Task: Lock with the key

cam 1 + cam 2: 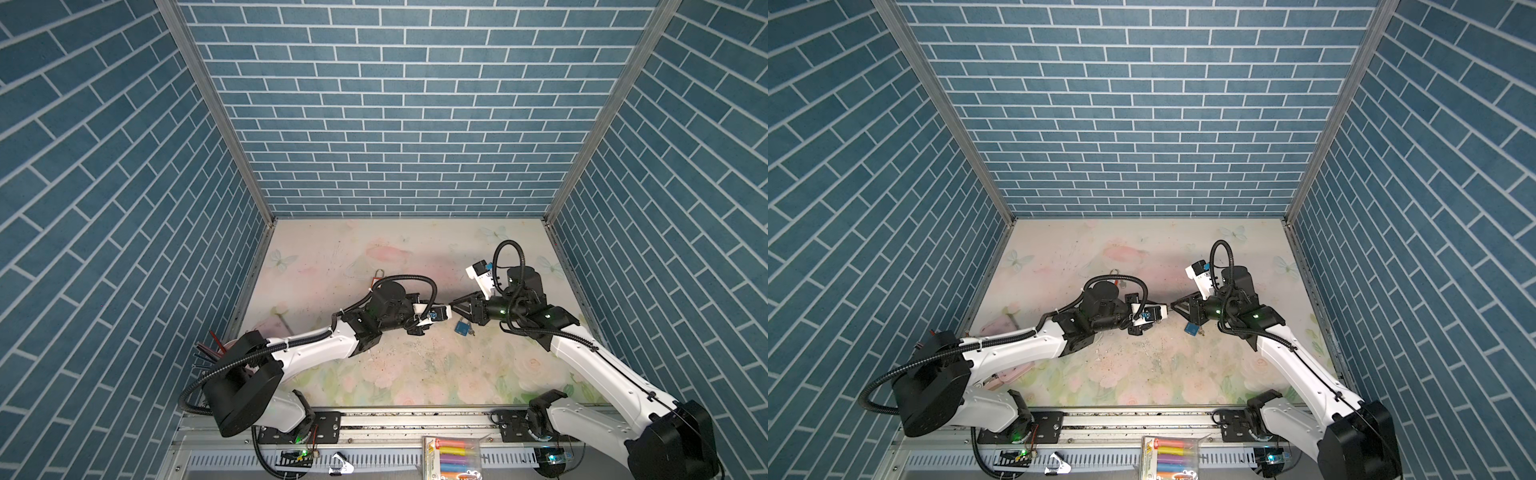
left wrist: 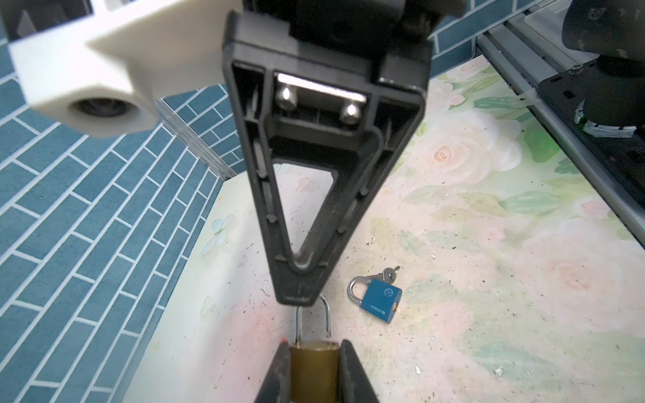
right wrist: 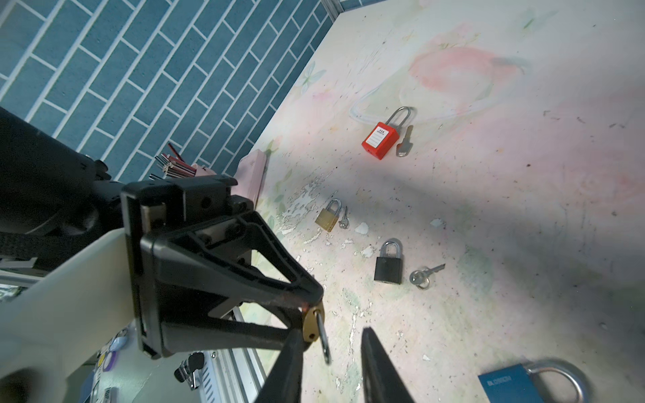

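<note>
My left gripper (image 2: 314,345) is shut on a brass padlock (image 2: 314,373) and holds it above the table. The padlock's steel shackle (image 2: 312,321) sticks out towards the right arm, with one leg out of the body. My right gripper (image 3: 331,331) meets it tip to tip. Its jaws stand apart on either side of the shackle (image 3: 324,340), which lies closer to one finger. In both top views the two grippers (image 1: 445,311) (image 1: 1173,308) meet at mid-table. The held padlock's keyhole is hidden. Several keys lie on the table, one on a ring (image 3: 424,275).
A blue padlock (image 1: 461,328) with keys lies just below the grippers. A red padlock (image 3: 378,139), a small brass padlock (image 3: 328,218) and a black padlock (image 3: 388,267) lie on the floral table, each with a key beside it. A pink box (image 3: 256,171) of pens stands at the left wall.
</note>
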